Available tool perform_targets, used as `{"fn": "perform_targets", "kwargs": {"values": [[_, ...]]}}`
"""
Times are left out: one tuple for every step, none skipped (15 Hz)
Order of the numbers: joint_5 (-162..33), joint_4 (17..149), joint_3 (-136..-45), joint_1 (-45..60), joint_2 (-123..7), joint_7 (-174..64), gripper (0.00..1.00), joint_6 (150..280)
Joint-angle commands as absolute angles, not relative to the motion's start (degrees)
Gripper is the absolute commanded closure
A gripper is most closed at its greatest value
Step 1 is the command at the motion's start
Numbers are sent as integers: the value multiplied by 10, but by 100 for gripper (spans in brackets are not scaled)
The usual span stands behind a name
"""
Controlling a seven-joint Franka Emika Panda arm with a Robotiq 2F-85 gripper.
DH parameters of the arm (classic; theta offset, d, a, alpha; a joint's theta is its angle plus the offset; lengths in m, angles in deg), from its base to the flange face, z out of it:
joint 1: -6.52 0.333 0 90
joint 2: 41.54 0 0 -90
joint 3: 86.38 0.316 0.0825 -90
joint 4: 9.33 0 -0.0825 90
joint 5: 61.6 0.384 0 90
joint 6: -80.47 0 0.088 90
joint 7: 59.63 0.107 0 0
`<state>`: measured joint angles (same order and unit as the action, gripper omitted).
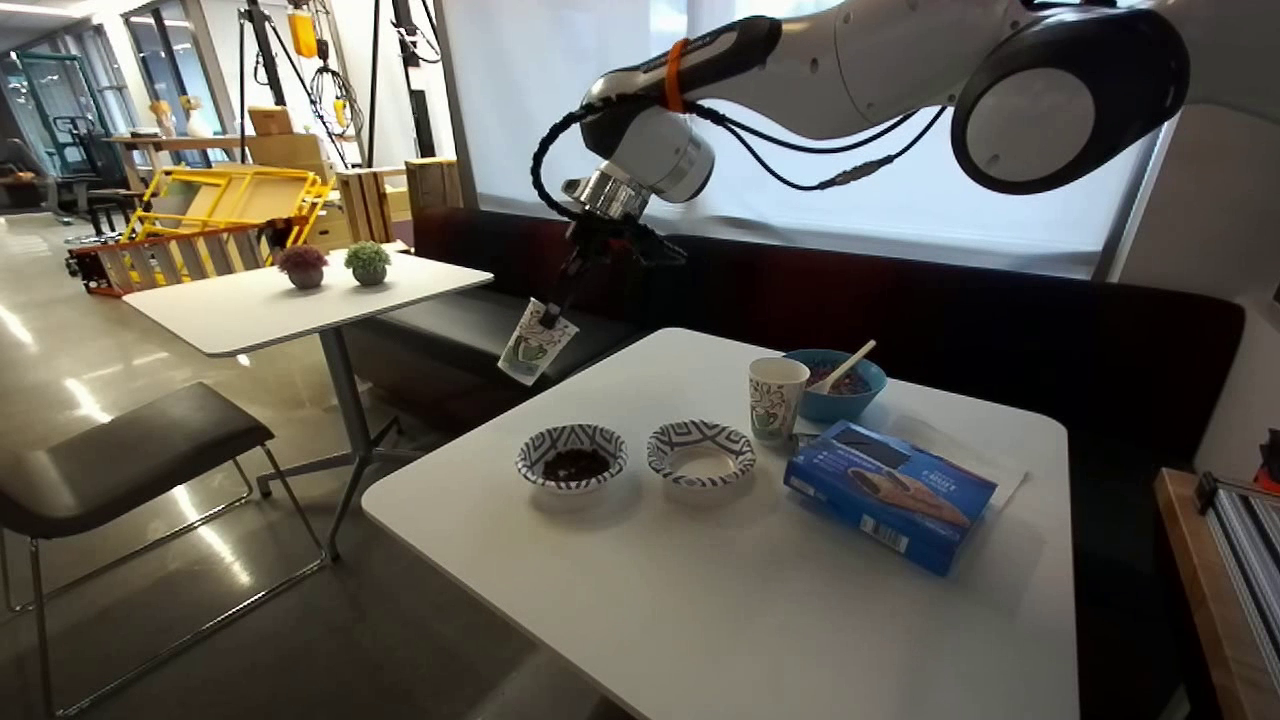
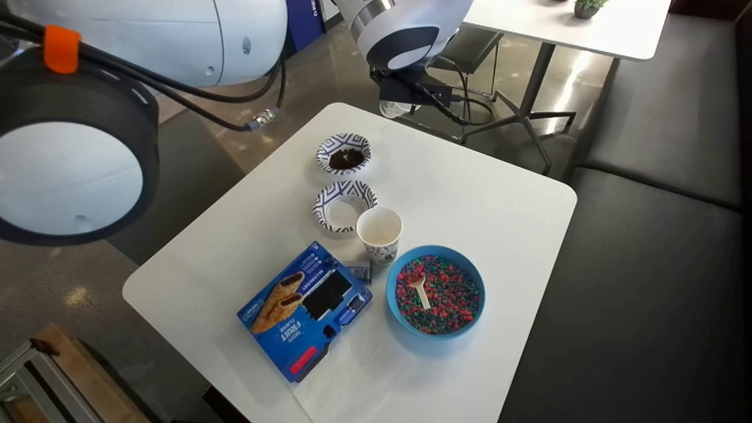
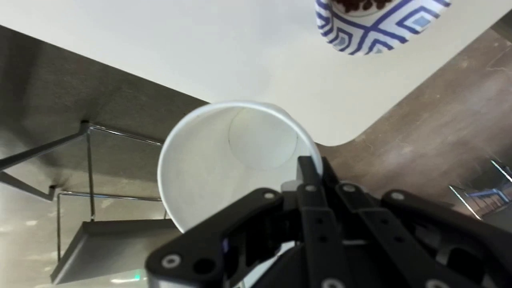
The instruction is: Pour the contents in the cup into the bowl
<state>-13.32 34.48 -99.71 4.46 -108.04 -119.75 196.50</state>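
1. White paper cup (image 1: 537, 345) hangs in the claw (image 1: 550, 315), tilted, mouth uppermost, out by the edge of the desk (image 1: 700, 600) that faces the side table (image 1: 260, 318); whether it is wholly past that edge I cannot tell.
2. The claw is narrow, pinching the cup's wall at the rim, one finger inside and one outside.
3. Dark bits (image 1: 575, 466) lie in the bowl (image 1: 572, 436) near the corner closest to the chair (image 1: 140, 450). If this bowl is meant, and not its twin (image 1: 703, 434) just beside it, further from that corner, I judge the pour done.
4. Letting go here could drop the cup to the floor, since it may have no desk beneath it.
5. Thin paper under so small a pinch might crease or slide, and a cup set down at this lean would likely topple.
6. Swung low back over the edge, it could strike the bowl and scatter the bits.
7. Only the wrist view looks into the cup: bare white down to its base.
8. In an exterior view the tub (image 2: 391, 296) and its spoon (image 2: 421, 292) are seen from above, but there the claw's body hides most of the cup. The wrist view shows neither tub nor spoon.
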Motion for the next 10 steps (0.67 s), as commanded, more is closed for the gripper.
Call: {"fn": "perform_targets", "kwargs": {"values": [[-186, 389, -1059, 92, -1057, -1138, 99, 2007], [-199, 395, -1075, 102, -1058, -1124, 99, 2017], [-210, 399, -1092, 114, -1059, -1110, 99, 2033], [-221, 405, -1109, 124, -1061, -1095, 99, 2048], [-232, 414, -1127, 136, -1060, -1078, 99, 2059], [-244, 423, -1145, 147, -1061, -1062, 99, 2070], [-256, 432, -1163, 157, -1064, -1044, 99, 2076], [-268, 441, -1181, 167, -1065, -1026, 99, 2079], [-280, 451, -1198, 176, -1066, -1007, 99, 2072], [-368, 463, -1143, 153, -1050, -968, 99, 2079]]}}
